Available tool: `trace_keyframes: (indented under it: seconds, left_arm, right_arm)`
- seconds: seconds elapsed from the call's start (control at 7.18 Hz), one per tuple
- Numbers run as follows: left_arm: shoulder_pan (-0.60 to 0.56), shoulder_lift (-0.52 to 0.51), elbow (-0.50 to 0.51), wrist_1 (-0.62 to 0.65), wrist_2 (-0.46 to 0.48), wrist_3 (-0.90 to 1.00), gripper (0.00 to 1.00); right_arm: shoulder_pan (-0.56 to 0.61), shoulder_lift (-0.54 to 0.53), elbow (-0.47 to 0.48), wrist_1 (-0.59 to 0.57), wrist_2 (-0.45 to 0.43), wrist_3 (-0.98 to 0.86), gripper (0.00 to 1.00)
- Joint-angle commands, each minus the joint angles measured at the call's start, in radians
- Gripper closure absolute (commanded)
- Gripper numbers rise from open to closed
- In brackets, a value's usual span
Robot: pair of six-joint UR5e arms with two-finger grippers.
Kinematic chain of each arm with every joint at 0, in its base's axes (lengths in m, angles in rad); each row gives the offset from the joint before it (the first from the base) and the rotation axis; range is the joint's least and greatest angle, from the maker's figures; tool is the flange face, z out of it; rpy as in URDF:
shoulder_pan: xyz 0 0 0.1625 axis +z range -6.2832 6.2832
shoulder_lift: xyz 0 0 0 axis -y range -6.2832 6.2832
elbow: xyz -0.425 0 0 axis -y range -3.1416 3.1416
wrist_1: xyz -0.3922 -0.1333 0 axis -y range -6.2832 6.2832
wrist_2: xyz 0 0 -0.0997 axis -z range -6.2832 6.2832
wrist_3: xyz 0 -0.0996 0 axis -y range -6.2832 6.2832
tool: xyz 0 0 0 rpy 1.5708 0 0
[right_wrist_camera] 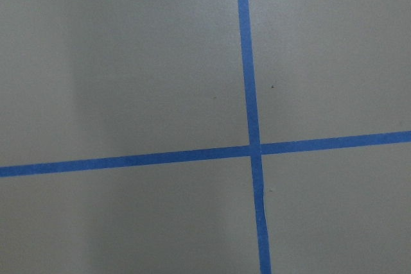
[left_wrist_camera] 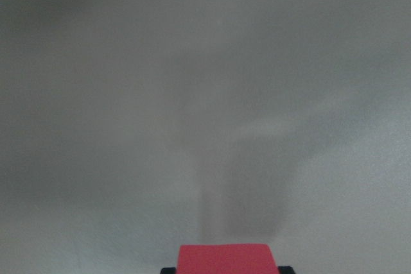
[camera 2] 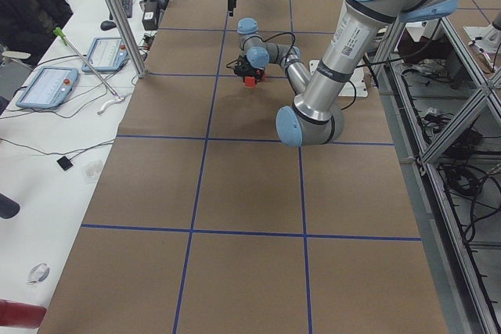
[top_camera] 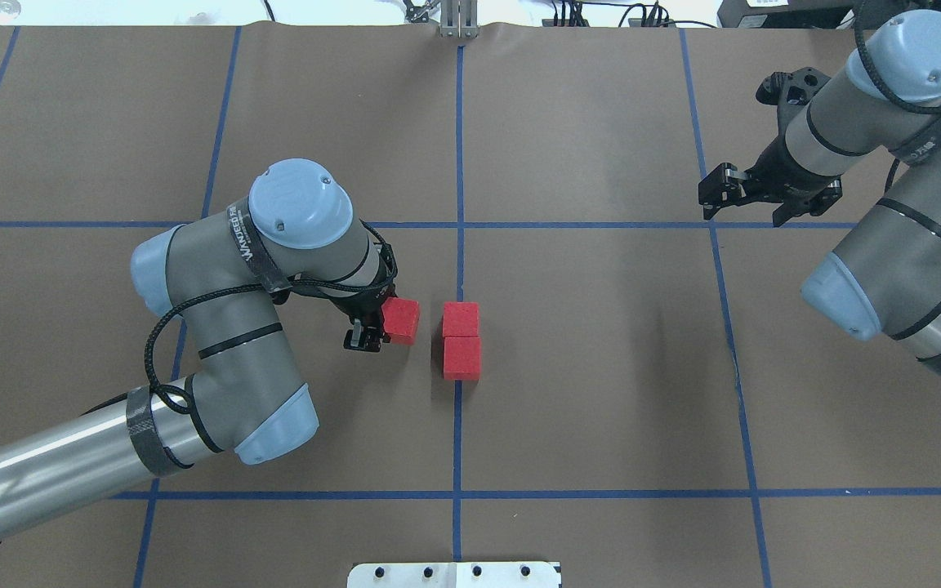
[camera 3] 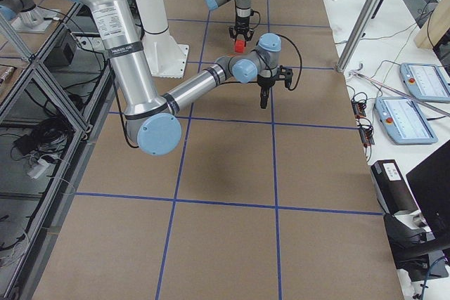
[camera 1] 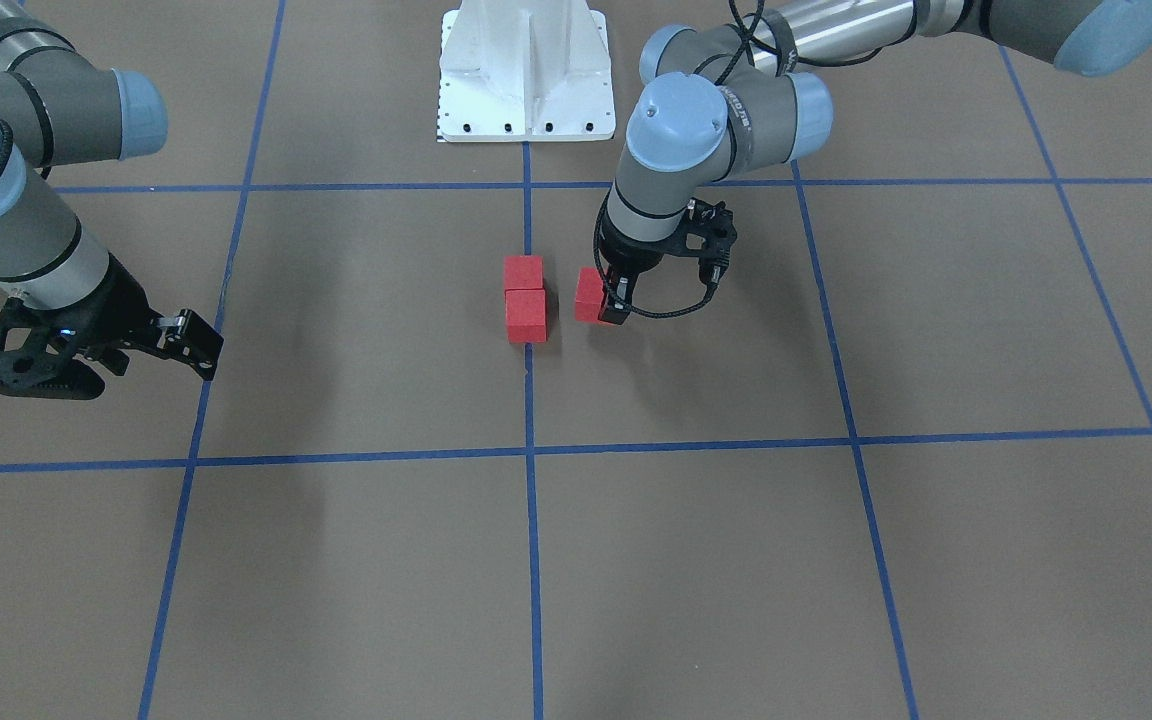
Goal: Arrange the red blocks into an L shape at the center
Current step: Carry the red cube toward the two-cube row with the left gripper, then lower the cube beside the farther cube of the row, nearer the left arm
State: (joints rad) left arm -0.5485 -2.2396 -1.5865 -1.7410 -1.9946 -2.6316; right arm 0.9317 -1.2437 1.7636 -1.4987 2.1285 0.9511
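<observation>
The left fingers (top_camera: 363,335) are clamped on the third red block (top_camera: 402,319). It is just beside the two red blocks (top_camera: 461,339), which touch in a row on the blue line (top_camera: 459,163) in the middle of the bench (top_camera: 601,367). I think it should go straight across, slowly, until it touches the end block's side without pushing the pair. The right fingers (top_camera: 717,189) hang far off; I cannot tell if they are apart.

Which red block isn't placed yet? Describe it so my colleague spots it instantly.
Find the central blue tape line in the overhead view, where two red blocks sit touching. The third red block stands apart to their left, the only one in the left gripper.
</observation>
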Motion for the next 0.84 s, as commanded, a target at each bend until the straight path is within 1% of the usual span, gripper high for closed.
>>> trace_keyframes:
  seconds: [0.0, 0.14, 0.28, 0.7]
  left_arm:
    - [0.002, -0.020, 0.057, -0.071, -0.001, -0.085, 1.00]
    - [0.002, -0.049, 0.100, -0.072, -0.001, -0.102, 1.00]
    - [0.002, -0.063, 0.115, -0.072, -0.001, -0.105, 1.00]
    - [0.005, -0.061, 0.115, -0.072, -0.001, -0.140, 1.00]
  right_arm:
    - [0.002, -0.003, 0.000, 0.000, 0.001, 0.005, 0.01]
    - [0.002, -0.003, 0.000, 0.000, 0.001, 0.006, 0.01]
    - [0.002, -0.003, -0.001, 0.000, -0.001, 0.005, 0.01]
    - [0.001, -0.003, 0.000, 0.000, 0.001, 0.008, 0.01]
